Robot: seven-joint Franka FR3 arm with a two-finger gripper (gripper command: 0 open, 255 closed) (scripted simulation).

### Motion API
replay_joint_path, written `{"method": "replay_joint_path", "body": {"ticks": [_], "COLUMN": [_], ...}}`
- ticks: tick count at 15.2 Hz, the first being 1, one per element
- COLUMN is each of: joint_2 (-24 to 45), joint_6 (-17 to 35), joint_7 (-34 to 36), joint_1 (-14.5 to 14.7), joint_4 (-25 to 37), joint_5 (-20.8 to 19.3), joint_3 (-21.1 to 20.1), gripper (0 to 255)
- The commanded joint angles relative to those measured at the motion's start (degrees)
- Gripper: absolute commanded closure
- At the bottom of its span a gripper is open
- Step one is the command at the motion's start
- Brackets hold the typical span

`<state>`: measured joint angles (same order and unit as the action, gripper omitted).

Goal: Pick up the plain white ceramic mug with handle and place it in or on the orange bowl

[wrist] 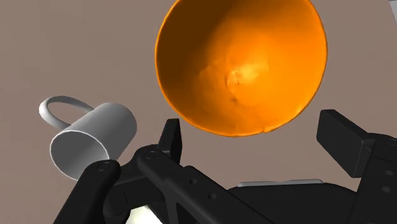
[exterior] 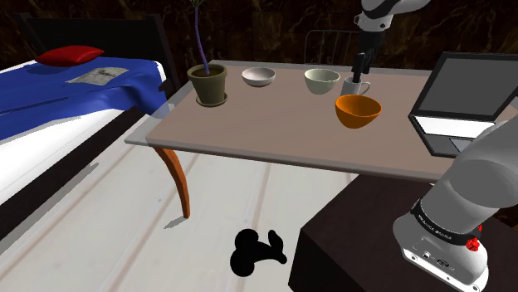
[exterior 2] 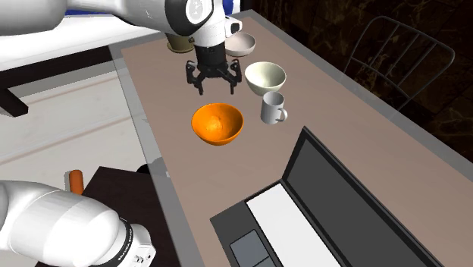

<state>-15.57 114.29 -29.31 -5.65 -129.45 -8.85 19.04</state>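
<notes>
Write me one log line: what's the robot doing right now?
phase: before grasp | black two-finger gripper: fingers open, empty | plain white mug with handle: upright on brown table, untouched | orange round bowl: empty, beside mug

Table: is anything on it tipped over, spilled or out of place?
Nothing stands out. The white mug stands upright beside the orange bowl. The white bowl, the cream bowl and the plant pot sit upright too.
</notes>
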Motion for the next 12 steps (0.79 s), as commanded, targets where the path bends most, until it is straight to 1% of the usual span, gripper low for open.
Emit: {"method": "replay_joint_path", "body": {"ticks": [1, 4, 7, 12], "joint_2": [4.3, 10.4, 16.9, 28.2], "joint_6": [2.7, 5.6, 7.7, 9.2], "joint_7": [-2.6, -6.8, -11.4, -18.9], "joint_1": [-0.2, -0.7, -1.7, -5.1], "joint_4": [2.2, 6.1, 10.7, 20.0], "joint_5": [1.6, 4.9, 9.2, 17.3], "joint_3": [1.8, 4.1, 5.9, 6.7], "gripper": [0, 0, 0, 0]}}
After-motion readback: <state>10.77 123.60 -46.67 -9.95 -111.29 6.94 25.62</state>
